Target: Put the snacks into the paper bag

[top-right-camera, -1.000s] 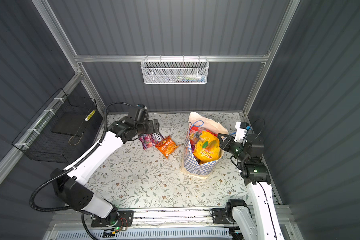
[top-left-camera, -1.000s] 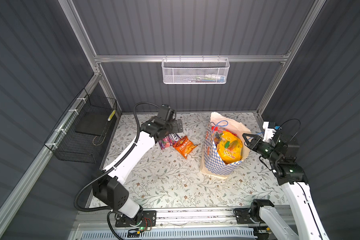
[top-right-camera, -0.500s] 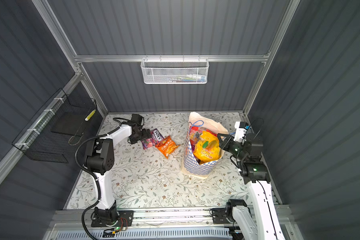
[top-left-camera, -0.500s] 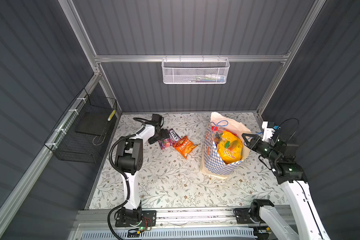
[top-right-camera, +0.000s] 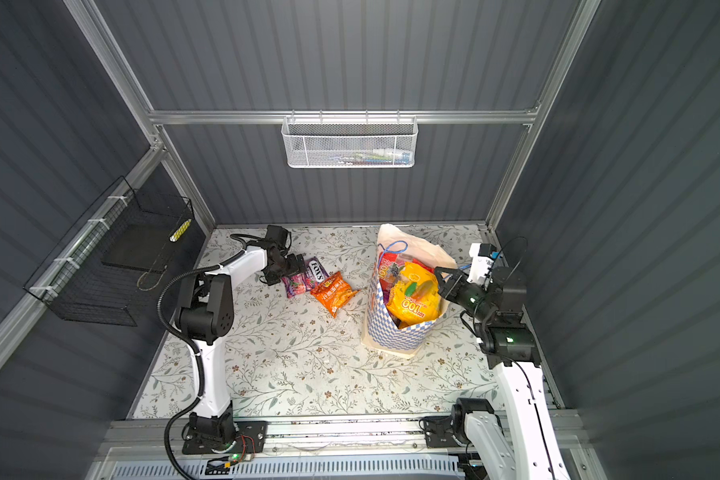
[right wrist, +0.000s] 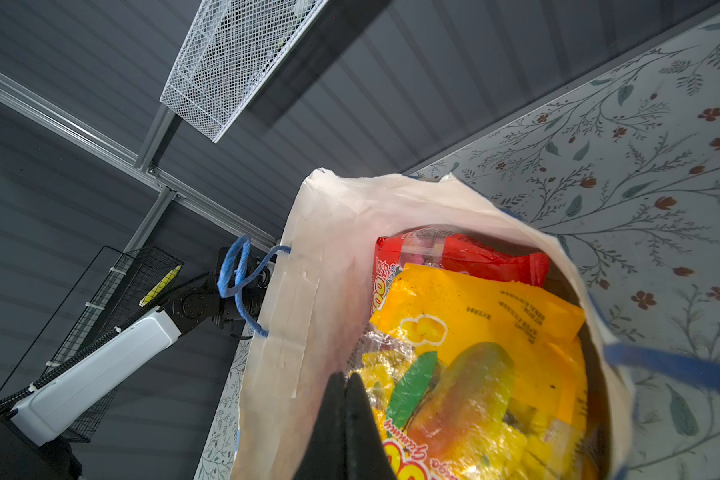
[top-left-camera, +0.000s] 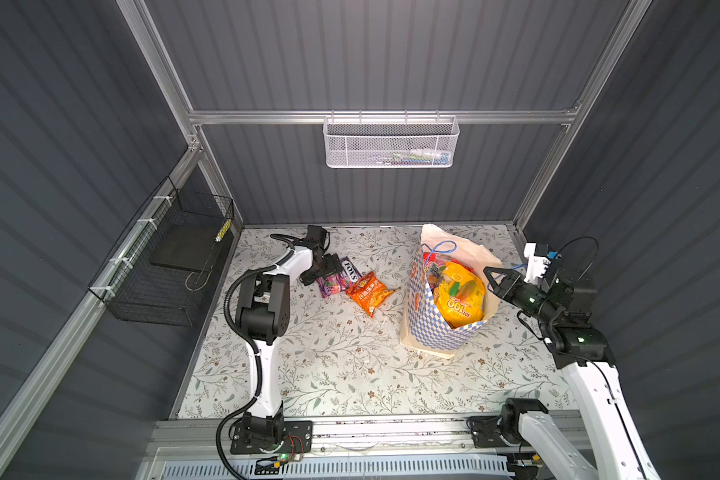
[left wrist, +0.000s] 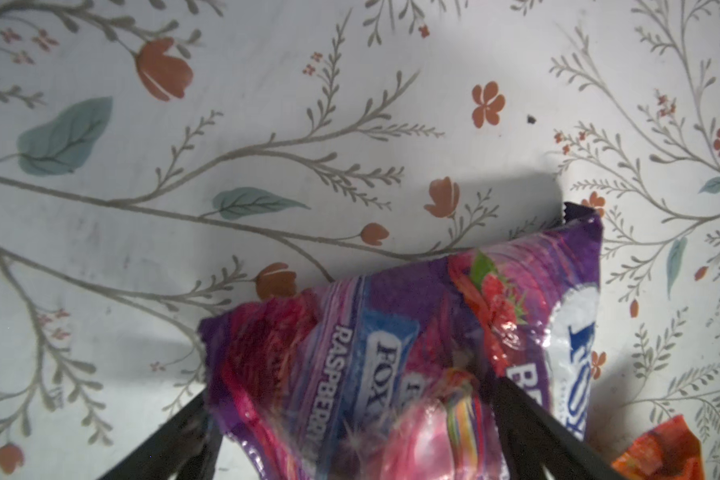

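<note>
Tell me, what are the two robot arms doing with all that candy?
They are packing snacks into the paper bag. The left gripper is open around a purple packet lying on the table, next to an orange packet. The right gripper is shut at the bag's rim, perhaps pinching it. A yellow packet and a red packet are already inside.
</note>
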